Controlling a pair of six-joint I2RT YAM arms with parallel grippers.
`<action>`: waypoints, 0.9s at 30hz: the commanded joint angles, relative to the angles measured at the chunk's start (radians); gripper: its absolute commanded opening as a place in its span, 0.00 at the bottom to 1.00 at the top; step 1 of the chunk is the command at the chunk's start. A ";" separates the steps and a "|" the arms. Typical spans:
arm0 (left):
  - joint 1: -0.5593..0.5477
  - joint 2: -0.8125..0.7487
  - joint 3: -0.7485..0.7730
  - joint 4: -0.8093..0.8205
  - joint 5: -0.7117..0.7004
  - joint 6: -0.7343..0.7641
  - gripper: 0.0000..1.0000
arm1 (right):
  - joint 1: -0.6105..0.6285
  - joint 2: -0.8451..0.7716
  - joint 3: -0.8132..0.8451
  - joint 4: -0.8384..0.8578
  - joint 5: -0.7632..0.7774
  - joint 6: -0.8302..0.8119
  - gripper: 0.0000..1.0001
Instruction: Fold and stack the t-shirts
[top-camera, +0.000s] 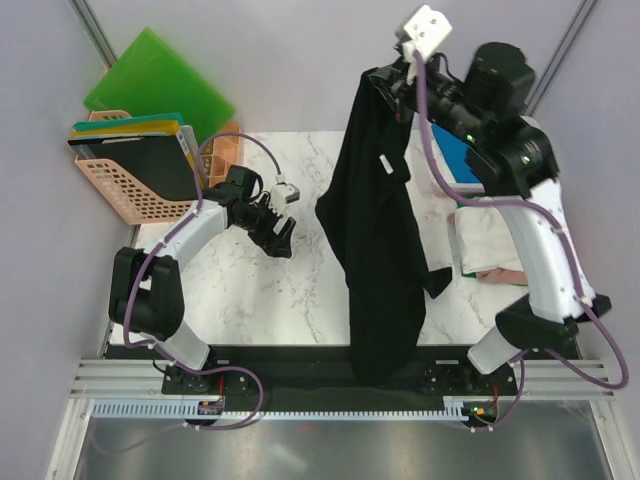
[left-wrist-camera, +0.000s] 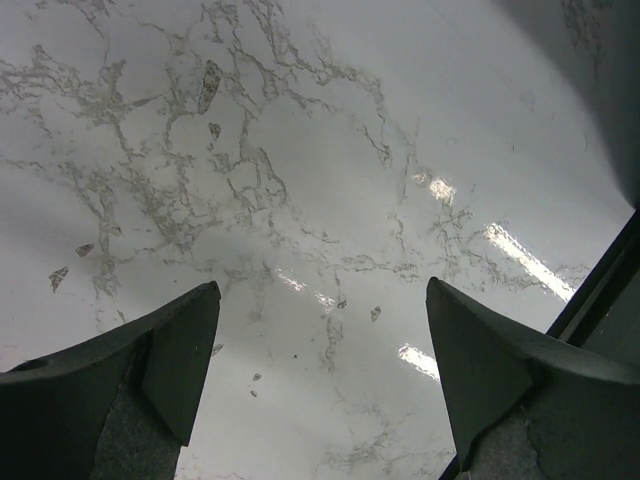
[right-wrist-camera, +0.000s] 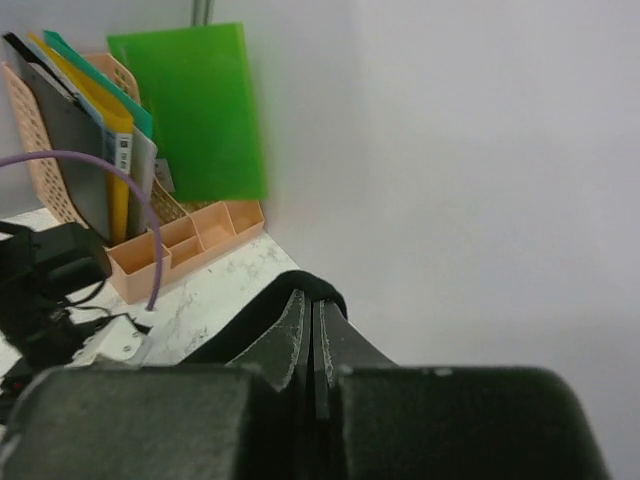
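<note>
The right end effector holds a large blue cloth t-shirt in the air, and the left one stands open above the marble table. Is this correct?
No: the large cloth t-shirt in the right end effector is black, not blue; the top external view shows it. The rest holds.

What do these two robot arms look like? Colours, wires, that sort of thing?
The left arm and right arm have white tube-like links joined by chunky black joints, with a purple cable looping along each. The left end effector and right end effector each have two dark wedge-shaped fingers, and a small white camera box sits at the wrist.
</note>
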 joint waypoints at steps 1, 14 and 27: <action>-0.006 -0.032 -0.010 0.028 0.024 -0.002 0.90 | -0.047 0.160 0.077 0.108 0.028 0.005 0.00; -0.017 -0.037 -0.024 0.028 0.031 -0.008 0.90 | -0.213 0.157 -0.149 0.281 0.165 0.024 0.89; -0.060 -0.001 -0.010 0.026 0.016 -0.008 0.90 | -0.213 -0.284 -0.824 -0.101 -0.192 0.037 0.89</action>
